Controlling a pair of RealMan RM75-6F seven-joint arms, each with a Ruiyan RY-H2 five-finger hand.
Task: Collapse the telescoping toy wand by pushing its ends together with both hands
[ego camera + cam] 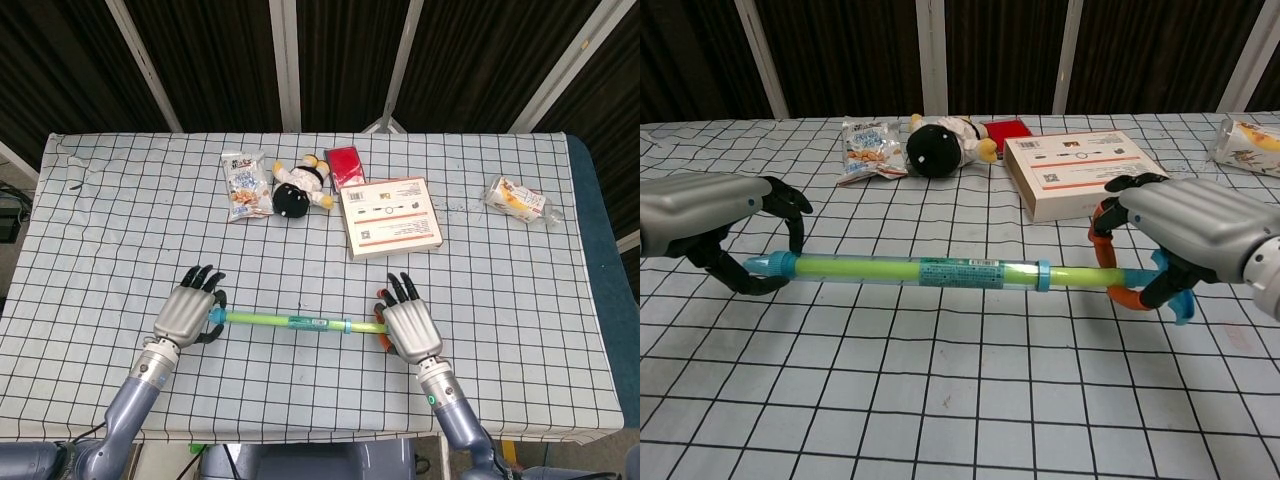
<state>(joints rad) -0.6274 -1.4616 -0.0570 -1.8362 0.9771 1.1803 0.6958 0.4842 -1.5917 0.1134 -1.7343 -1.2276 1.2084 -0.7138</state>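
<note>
The toy wand is a green-yellow tube with blue collars, held level just above the checked table. Its blue pointed tip sits inside my left hand, whose fingers curl around it. At the other end a blue handle is gripped by my right hand. A thinner yellow section shows between the right blue collar and the blue handle.
At the back of the table lie a snack packet, a black-and-white plush toy, a red item, a flat cardboard box and another packet at the far right.
</note>
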